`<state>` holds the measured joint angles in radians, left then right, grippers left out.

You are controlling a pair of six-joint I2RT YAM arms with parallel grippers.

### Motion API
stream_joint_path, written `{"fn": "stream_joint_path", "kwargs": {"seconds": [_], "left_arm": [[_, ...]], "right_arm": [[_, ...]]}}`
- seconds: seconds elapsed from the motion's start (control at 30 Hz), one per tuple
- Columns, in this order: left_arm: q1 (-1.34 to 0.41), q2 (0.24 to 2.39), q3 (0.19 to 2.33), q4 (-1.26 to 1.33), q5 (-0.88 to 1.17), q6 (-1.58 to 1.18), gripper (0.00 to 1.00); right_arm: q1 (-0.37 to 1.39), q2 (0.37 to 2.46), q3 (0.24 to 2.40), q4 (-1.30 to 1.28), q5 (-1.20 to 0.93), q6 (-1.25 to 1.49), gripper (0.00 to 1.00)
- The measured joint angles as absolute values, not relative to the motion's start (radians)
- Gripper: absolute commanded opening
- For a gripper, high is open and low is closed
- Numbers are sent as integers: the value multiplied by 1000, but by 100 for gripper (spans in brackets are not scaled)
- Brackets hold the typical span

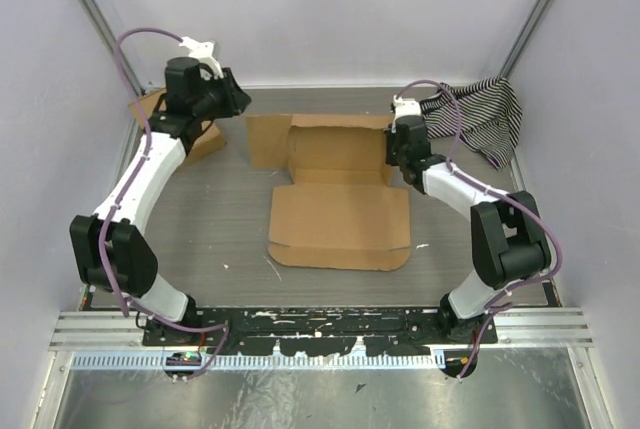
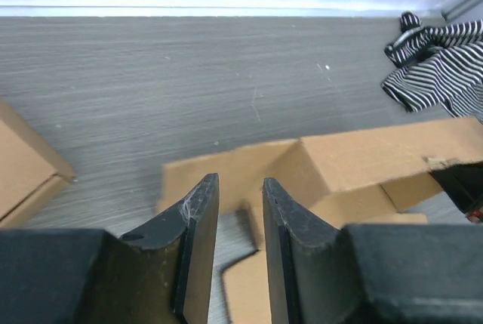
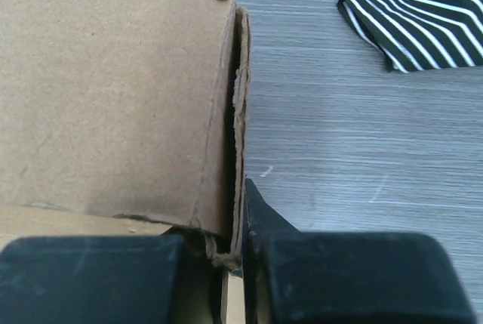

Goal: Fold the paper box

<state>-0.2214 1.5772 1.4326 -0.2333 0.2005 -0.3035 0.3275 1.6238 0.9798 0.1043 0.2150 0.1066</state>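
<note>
The paper box (image 1: 340,224) lies mid-table, its large brown panel flat and its rear panels raised at the far side. My right gripper (image 1: 396,152) is shut on the box's doubled right side flap (image 3: 235,135), which stands upright between the jaws; one fingertip (image 3: 256,207) shows beside it. The box wall (image 3: 113,105) fills the left of the right wrist view. My left gripper (image 1: 233,99) hovers off the box's far left corner, empty, its jaws a narrow gap apart (image 2: 240,188). The box's raised left end (image 2: 362,158) lies just beyond its fingers.
A smaller plain cardboard rectangle (image 1: 178,127) lies at the far left under the left arm and shows in the left wrist view (image 2: 23,173). A black-and-white striped cloth (image 1: 490,114) is bunched at the far right, beside the right arm (image 3: 423,14) (image 2: 438,67). Walls enclose the table.
</note>
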Motion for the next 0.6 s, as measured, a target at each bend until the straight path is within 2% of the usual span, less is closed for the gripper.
{"fn": "stream_joint_path", "kwargs": {"seconds": [0.03, 0.07, 0.33, 0.6], "left_arm": [[-208, 1571, 1441, -246, 202, -303, 44], [-188, 1567, 1449, -254, 210, -305, 44], [4, 1686, 1444, -186, 374, -380, 32], [-79, 1775, 1260, -132, 485, -392, 33]], "right_arm": [[313, 1613, 984, 79, 195, 97, 2], [293, 1601, 989, 53, 170, 81, 2], [202, 1532, 1008, -61, 25, 23, 2], [174, 1534, 1019, -106, -72, 25, 3]]}}
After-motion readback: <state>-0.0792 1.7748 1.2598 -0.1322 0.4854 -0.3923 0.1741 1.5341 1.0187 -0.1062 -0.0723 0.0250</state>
